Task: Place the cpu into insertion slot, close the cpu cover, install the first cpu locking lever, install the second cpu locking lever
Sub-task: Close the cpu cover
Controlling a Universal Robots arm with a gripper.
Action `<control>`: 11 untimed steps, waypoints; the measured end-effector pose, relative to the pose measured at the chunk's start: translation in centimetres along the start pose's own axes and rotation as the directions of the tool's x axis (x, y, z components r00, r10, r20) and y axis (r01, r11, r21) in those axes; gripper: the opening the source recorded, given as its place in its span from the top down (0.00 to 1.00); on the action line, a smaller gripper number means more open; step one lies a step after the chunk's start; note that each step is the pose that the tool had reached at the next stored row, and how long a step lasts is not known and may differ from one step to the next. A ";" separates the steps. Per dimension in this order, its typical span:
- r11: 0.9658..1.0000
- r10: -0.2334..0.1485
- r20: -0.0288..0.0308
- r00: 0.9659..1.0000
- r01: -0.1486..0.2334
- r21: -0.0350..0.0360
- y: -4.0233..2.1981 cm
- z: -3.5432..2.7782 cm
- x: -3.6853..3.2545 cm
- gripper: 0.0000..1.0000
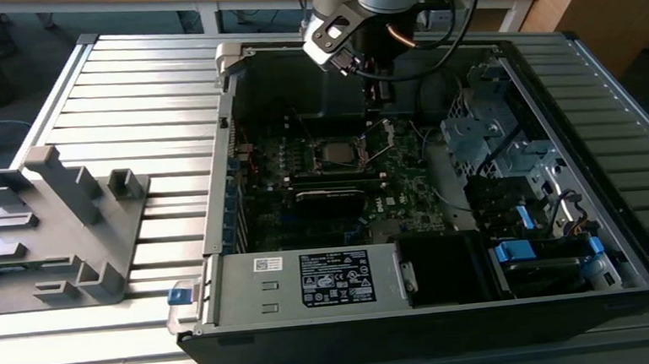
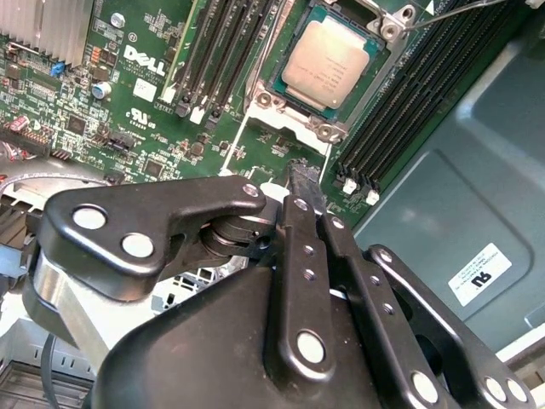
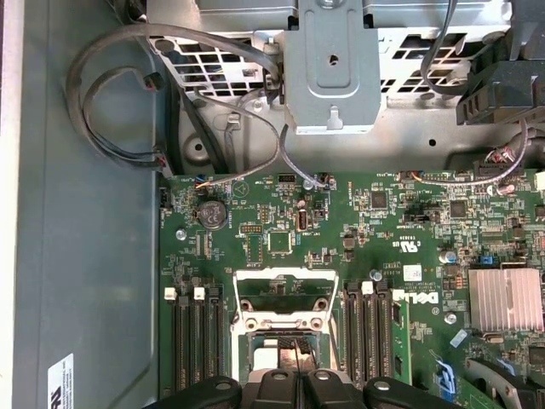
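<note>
- Looking at the exterior view, you see the gripper (image 1: 377,101) hanging inside the open computer case (image 1: 221,197). It is over the green board, on the far side of the socket area.
- In that same view the cpu (image 1: 335,153) lies near the middle of the board. A thin locking lever (image 1: 385,143) slants upward just to the exterior view's right of it.
- A grey fixture (image 1: 51,224) stands on the slatted table (image 1: 127,84), well apart from the case at the exterior view's left.
- In the second wrist view, your tool's two fingers (image 2: 294,230) are pressed together right down to the tips, and you can see nothing held between them.
- The tips sit near one edge of the socket; whether they touch the board you cannot tell.
- The cpu sits squarely in the insertion slot (image 2: 277,60) with its silver-grey top bare, and long black memory slots (image 2: 226,43) run along both sides.
- In the first wrist view, the cpu cover (image 3: 281,274) shows as a silver frame with a square window. It is at the slot's edge, level with the white clips of the memory slots.
- The cover looks lifted rather than lying over the chip, though you cannot tell its exact tilt.
- Farther off in this view you find a grey metal bracket (image 3: 332,68) above the board and a finned heatsink (image 3: 507,298) to one side.
</note>
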State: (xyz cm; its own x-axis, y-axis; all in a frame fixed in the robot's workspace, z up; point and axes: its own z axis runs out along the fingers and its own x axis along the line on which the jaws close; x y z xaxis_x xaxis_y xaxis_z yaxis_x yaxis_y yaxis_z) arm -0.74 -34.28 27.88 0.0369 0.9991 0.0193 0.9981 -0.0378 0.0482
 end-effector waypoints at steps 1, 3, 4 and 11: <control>1.000 0.000 0.000 1.000 0.000 0.000 0.01 0.00 0.00 0.89; 1.000 0.000 0.000 1.000 0.000 0.000 0.02 0.00 0.00 0.89; 1.000 0.000 0.000 1.000 0.000 0.000 0.06 0.00 0.00 0.89; 1.000 0.000 0.000 1.000 0.000 0.000 0.29 0.02 0.01 0.89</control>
State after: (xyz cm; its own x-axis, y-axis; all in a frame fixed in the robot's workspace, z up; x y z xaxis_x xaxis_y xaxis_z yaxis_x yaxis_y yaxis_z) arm -0.45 -34.28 27.88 0.0367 0.9991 0.0192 0.9981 -0.0376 0.0481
